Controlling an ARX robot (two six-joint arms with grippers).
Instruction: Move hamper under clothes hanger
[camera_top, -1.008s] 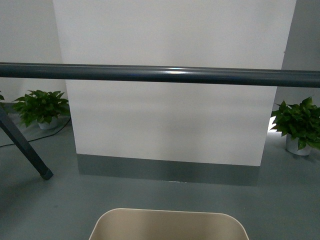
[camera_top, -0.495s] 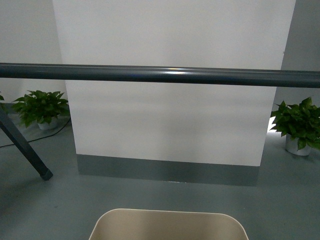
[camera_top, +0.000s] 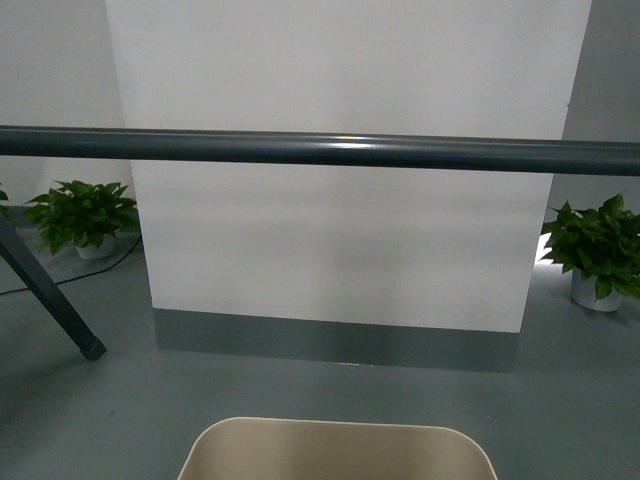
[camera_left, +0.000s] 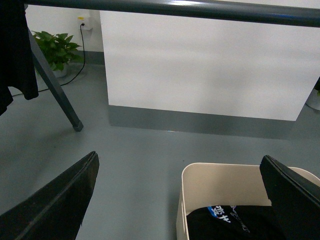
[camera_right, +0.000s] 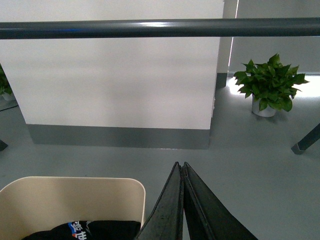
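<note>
Hamper (camera_top: 337, 448) sits near side of clothes hanger (camera_top: 320, 148) bar.
Left gripper (camera_left: 180, 192) spread wide, empty; right gripper (camera_right: 181, 172) closed, empty.

The grey floor (camera_top: 120, 400) carries everything. The beige hamper (camera_top: 338, 450) stands on it at the near edge, centred. Far left, a leg of the clothes hanger (camera_top: 50, 295) plants its foot on the floor, with a potted plant (camera_top: 82, 215) and a dark cable (camera_top: 110, 262) beyond. Another potted plant (camera_top: 598, 250) sits far right. A white wall's grey base (camera_top: 335, 342) meets the floor ahead.
</note>
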